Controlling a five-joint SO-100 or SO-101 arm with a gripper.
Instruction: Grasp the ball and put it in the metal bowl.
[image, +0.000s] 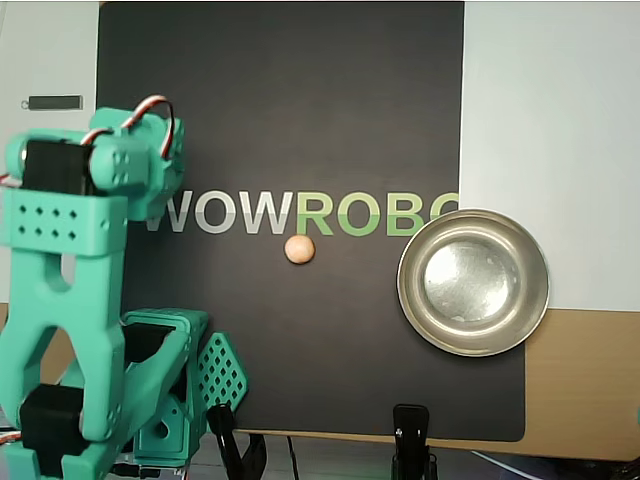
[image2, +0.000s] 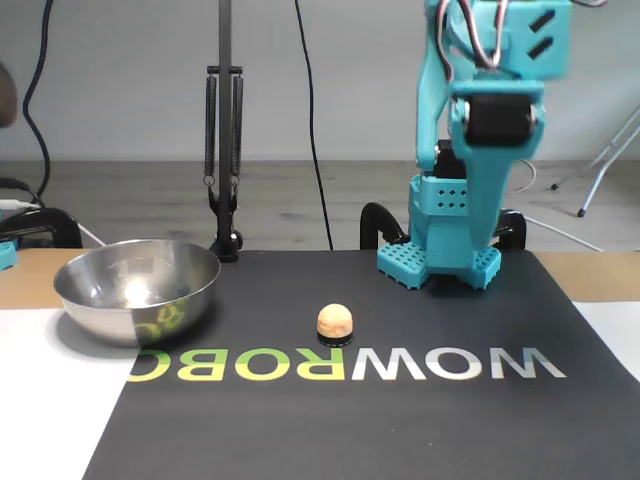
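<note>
In the fixed view the black mat (image2: 400, 420) fills the foreground, its white and green WOWROBO lettering (image2: 345, 364) reading upside down from this side. Just beyond the lettering the peach-tan ball (image2: 335, 321) rests on the mat on a small dark ring; in the overhead view the ball (image: 299, 249) sits just below the letters, near the middle of the mat. To the left in the fixed view, well apart from the ball, the metal bowl (image2: 137, 290) stands upright and holds nothing, straddling the mat's edge; from overhead the bowl (image: 473, 282) lies to the right of the ball. Farther back the teal arm (image2: 483, 130) rises from its perforated base (image2: 440, 262) at the rear of the mat, folded high, with red and white servo wires at its top. In the overhead view the arm (image: 75, 290) looms at the left edge. The gripper itself shows in the fixed view, hanging down in front of the arm's base, its fingers shut on nothing. Behind, a black lamp stand (image2: 224, 130) is clamped at the table's far edge.
</note>
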